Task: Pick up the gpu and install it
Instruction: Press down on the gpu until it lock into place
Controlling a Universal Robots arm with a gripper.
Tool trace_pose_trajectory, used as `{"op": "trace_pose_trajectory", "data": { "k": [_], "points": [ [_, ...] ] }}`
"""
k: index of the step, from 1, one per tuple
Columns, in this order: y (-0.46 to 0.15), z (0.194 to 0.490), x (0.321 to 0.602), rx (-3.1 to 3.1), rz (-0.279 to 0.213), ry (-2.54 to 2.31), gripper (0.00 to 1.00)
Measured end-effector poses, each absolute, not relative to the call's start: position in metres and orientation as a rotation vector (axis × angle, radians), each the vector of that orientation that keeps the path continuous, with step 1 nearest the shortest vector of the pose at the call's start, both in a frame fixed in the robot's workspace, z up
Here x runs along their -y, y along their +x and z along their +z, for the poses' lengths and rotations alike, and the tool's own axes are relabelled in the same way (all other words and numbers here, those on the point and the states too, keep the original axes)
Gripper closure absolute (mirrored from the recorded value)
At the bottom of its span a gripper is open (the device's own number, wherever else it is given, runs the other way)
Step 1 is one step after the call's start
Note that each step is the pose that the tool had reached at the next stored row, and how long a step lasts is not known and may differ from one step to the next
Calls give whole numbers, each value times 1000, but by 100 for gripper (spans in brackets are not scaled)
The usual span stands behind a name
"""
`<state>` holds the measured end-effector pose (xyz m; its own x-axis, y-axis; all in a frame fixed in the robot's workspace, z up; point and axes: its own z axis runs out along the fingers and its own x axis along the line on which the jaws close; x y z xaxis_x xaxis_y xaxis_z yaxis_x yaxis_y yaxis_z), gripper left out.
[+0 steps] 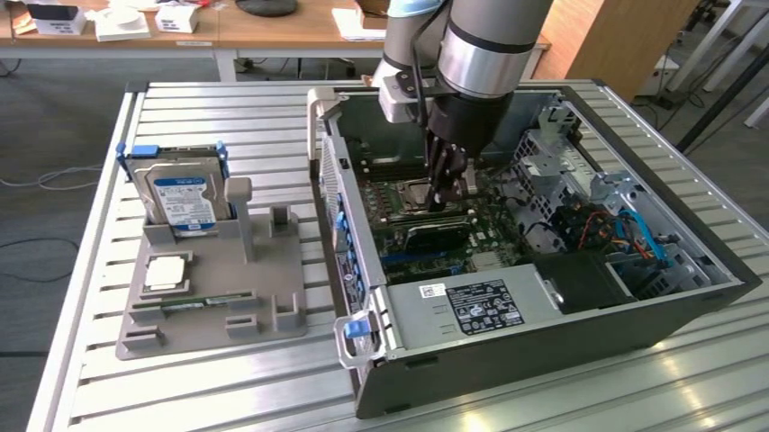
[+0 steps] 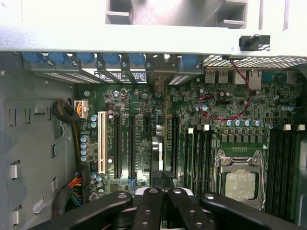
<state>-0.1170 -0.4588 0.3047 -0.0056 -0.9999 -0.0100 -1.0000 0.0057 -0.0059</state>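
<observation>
The gpu point(image 2: 159, 153) stands on edge in a motherboard slot inside the open computer case point(image 1: 673, 310). I see it edge-on as a thin dark card, its bracket end at the rear slot covers. My gripper point(image 2: 163, 190) is shut, its black fingertips meeting right over the card's upper edge; they neither pinch nor touch it. In the exterior view the gripper point(image 1: 441, 202) reaches straight down into the middle of the case, over the motherboard.
A grey parts holder point(image 1: 211, 297) sits on the exterior view's left with a hard drive point(image 1: 183, 193), a processor point(image 1: 165, 273) and a memory stick point(image 1: 193, 307). The power supply point(image 1: 474, 306), drive cage and cables crowd the case. A processor socket point(image 2: 242, 182) lies beside the slots.
</observation>
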Motion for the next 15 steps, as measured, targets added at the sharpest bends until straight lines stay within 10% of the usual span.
{"op": "trace_pose_trajectory", "data": {
  "k": [15],
  "points": [
    [-141, 300, 458, -2220, 4, -2207, 89]
  ]
}}
